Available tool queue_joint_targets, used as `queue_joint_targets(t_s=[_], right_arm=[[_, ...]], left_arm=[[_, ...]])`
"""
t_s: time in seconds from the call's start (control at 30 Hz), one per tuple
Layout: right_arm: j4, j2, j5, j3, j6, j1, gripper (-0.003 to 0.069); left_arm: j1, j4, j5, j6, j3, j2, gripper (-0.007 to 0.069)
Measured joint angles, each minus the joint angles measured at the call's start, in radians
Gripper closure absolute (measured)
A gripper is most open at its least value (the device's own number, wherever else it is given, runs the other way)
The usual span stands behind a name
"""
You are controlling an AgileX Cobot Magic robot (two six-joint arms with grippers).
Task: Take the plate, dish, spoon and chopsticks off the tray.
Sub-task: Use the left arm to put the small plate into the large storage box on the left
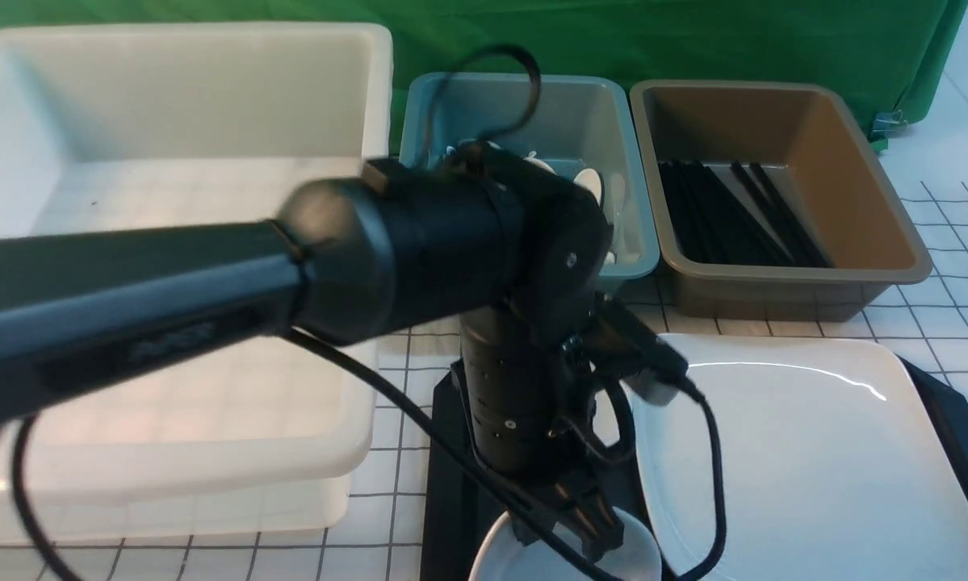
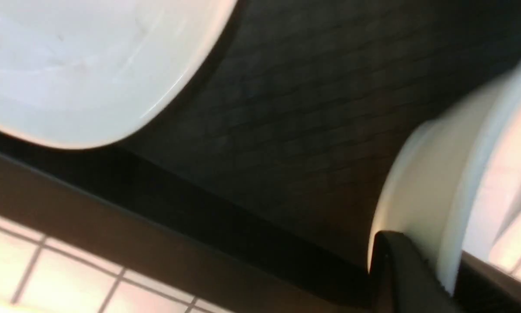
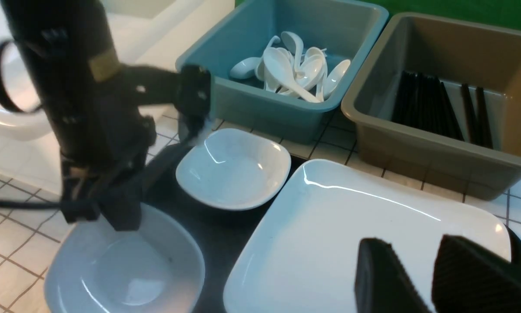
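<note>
Right wrist view: near dish (image 3: 125,265), glossy white ceramic, likely slippery and breakable, just above tray (image 3: 225,234) beside plate (image 3: 351,217); left gripper (image 3: 121,217) pinched shut on its thin rim, best hold there.

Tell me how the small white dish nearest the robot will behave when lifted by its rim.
The dish looks glossy and glazed, so it may slip in the left gripper, which pinches one edge of its rim. Held off-centre, it will probably tip away from the grip. It looks like rigid ceramic, so a knock against the tray could chip it.
</note>
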Motion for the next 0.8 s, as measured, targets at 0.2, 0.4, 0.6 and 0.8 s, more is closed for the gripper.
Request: queue_joint_targets(t_s=[0.2, 0.4, 0.6, 0.8], right_arm=[[0.0, 0.0, 0.0, 0.0, 0.0, 0.0, 0.045], [0.0, 0.0, 0.0, 0.0, 0.0, 0.0, 0.045], [0.0, 0.0, 0.0, 0.0, 0.0, 0.0, 0.045], [0.0, 0.0, 0.0, 0.0, 0.0, 0.0, 0.045]], left_arm=[[0.0, -0.051, -0.063, -0.043, 0.001, -0.118, 0.0609], [0.062, -0.062, -0.214, -0.152, 0.003, -0.308, 0.0609], [0.424, -0.109, -0.236, -0.232, 0.028, -0.472, 0.0609], [0.822, -0.273, -0.332, -0.24, 0.176, -0.513, 0.061]])
